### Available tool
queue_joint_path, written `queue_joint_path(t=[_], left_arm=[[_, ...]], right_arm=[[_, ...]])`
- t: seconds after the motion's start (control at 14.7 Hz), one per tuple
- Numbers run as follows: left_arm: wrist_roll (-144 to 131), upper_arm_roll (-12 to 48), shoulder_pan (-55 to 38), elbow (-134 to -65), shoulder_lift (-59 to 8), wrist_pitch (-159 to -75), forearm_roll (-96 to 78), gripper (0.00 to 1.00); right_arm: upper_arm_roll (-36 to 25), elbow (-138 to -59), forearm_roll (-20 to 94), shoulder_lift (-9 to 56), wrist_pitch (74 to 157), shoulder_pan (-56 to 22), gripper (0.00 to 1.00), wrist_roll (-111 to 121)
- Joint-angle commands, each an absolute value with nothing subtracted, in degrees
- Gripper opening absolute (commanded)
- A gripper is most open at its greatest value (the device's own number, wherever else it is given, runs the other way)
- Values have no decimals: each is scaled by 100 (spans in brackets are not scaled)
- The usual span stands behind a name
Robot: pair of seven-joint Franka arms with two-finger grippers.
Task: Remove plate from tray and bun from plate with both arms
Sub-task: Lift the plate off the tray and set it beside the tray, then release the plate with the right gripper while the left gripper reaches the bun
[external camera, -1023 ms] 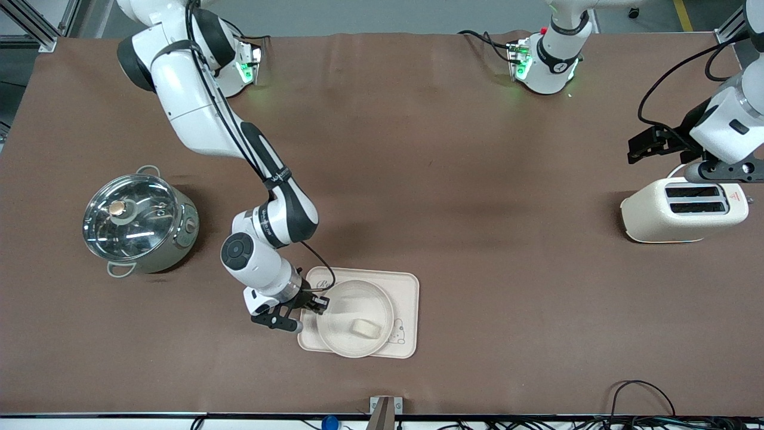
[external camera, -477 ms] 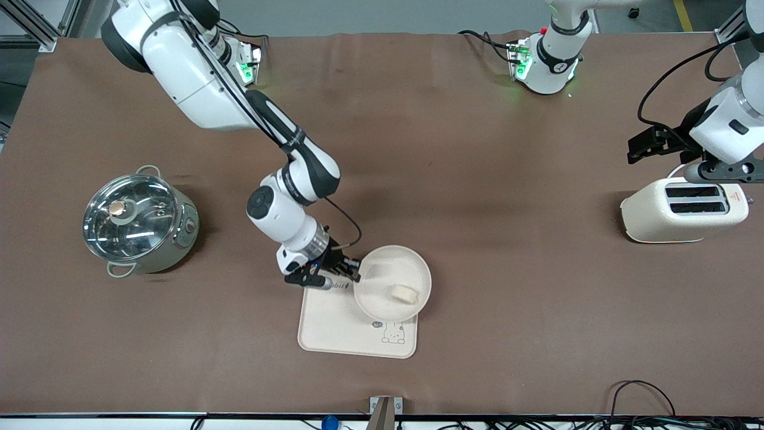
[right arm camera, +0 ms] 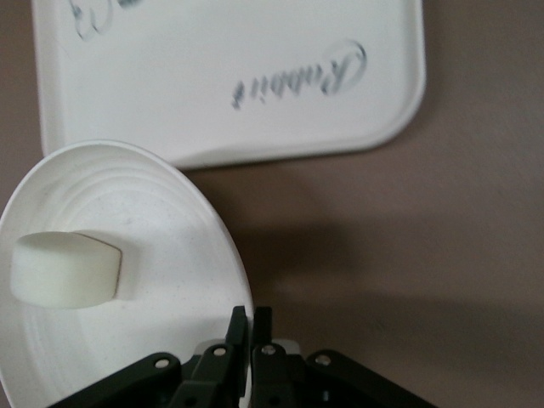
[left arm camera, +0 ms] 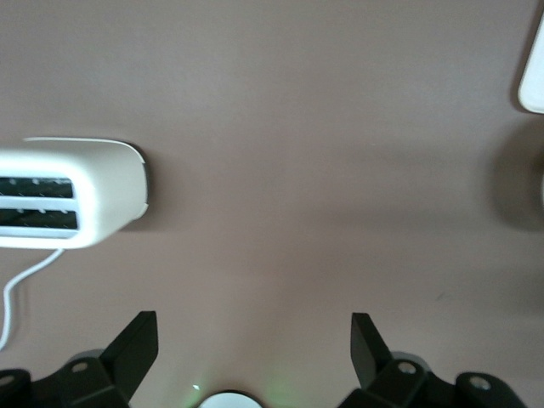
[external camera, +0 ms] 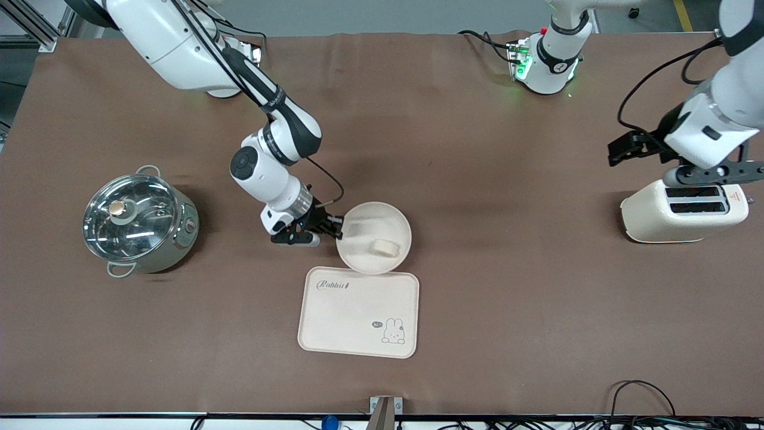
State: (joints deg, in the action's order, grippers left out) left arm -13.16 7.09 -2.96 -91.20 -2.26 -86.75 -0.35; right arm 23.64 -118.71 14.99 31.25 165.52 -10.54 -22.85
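My right gripper is shut on the rim of the round cream plate and holds it above the table, over the edge of the rabbit tray that is farther from the front camera. The small pale bun lies in the plate. In the right wrist view the plate carries the bun, and my right gripper pinches the rim. My left gripper is open and empty, up over the toaster at the left arm's end; in its wrist view the gripper has its jaws wide apart.
A steel pot with a glass lid stands toward the right arm's end. The toaster shows in the left wrist view. The rectangular tray also shows in the right wrist view. Cables lie at the table's near edge.
My right gripper has lifted the plate with the bun off the tray and carried it away from the front camera. My left gripper has shifted slightly toward the table's middle.
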Motion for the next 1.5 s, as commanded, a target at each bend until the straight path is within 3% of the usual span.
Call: queue_joint_path(t=[0.0, 0.27, 0.55, 0.61, 0.82, 0.95, 1.23, 1.43], left_arm=[[-1634, 931, -308, -9201, -342, -8727, -237, 100], [-2983, 1606, -325, -9536, -816, -9639, -448, 100], [-4925, 2162, -683, -9501, -1685, -10746, -317, 100], [-5531, 2162, -955, -9449, -1940, -11088, -195, 100], [-7237, 2171, -1616, -9090, -2827, -11758, 244, 100], [-8117, 2162, -1897, -8668, -3416, -11978, 290, 100], [-9349, 2101, -2364, -8376, -4156, -13136, 299, 94], [-9649, 1934, -2609, -8376, -4525, -13780, 290, 88]], right_arm=[[2487, -12392, 1600, 2865, 16743, -949, 0, -2109], [2487, -12401, 1591, 2918, 16814, -941, 4, -2100], [2487, -12410, 1591, 2918, 16770, -949, 92, -2179], [2487, -12401, 1600, 2909, 16770, -949, 100, -2188], [2487, -12174, 1600, 2866, 16647, -906, 100, -2215], [2426, -11876, 1591, 2665, 16087, -827, 100, -2197], [2207, -10963, 1433, 1707, 13148, -98, 100, -1935], [1549, -10530, 872, 1276, 12201, -35, 100, -1872]])
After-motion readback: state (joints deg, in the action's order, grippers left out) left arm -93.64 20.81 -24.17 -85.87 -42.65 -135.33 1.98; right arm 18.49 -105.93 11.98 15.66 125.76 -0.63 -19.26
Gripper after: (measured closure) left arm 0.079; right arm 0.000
